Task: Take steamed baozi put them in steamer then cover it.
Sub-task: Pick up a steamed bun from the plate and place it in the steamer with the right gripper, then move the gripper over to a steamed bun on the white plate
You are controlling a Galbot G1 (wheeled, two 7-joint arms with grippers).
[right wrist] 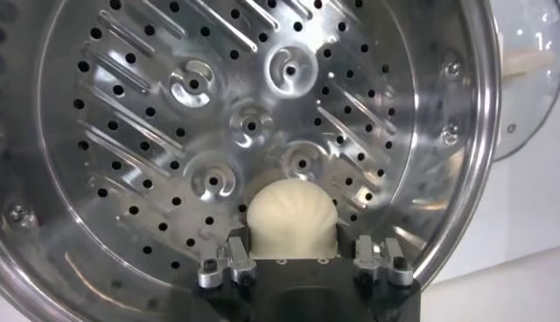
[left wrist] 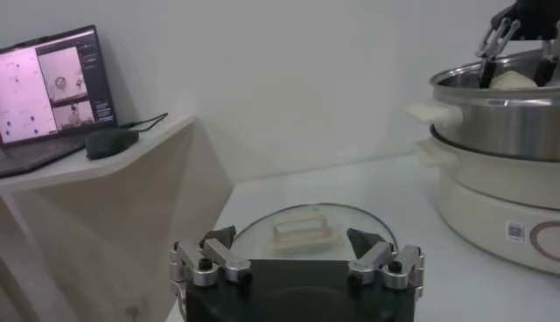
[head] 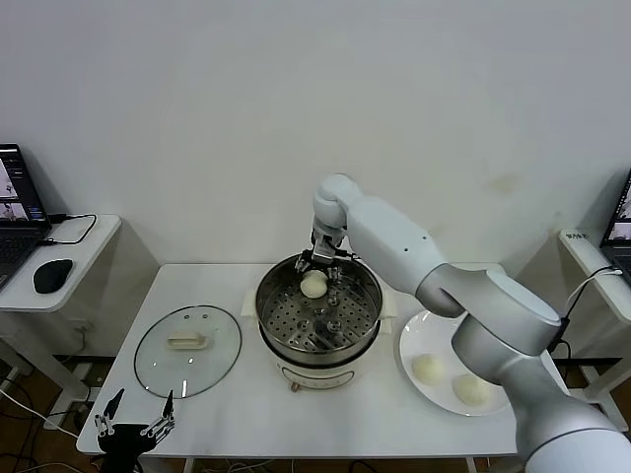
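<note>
The steamer (head: 272, 320) stands mid-table with its perforated tray (right wrist: 175, 131) showing. One cream-white baozi (head: 314, 285) lies on the tray at the far side of the pot. My right gripper (head: 319, 262) hangs just above it, open, its fingers spread to either side of the baozi (right wrist: 291, 214) with a gap showing on one side. Two more baozi (head: 428, 369) (head: 470, 389) rest on the white plate (head: 409, 340) to the right of the steamer. The glass cover (head: 187, 351) lies flat on the table to the left. My left gripper (head: 133, 419) waits open by the front left corner, near the cover (left wrist: 302, 229).
A side table at the left (head: 74, 236) carries a laptop (head: 15, 212) and a black mouse (head: 51, 274). Another laptop (head: 619, 222) sits at the far right. The steamer's cream-white base (left wrist: 499, 197) rises beside the cover.
</note>
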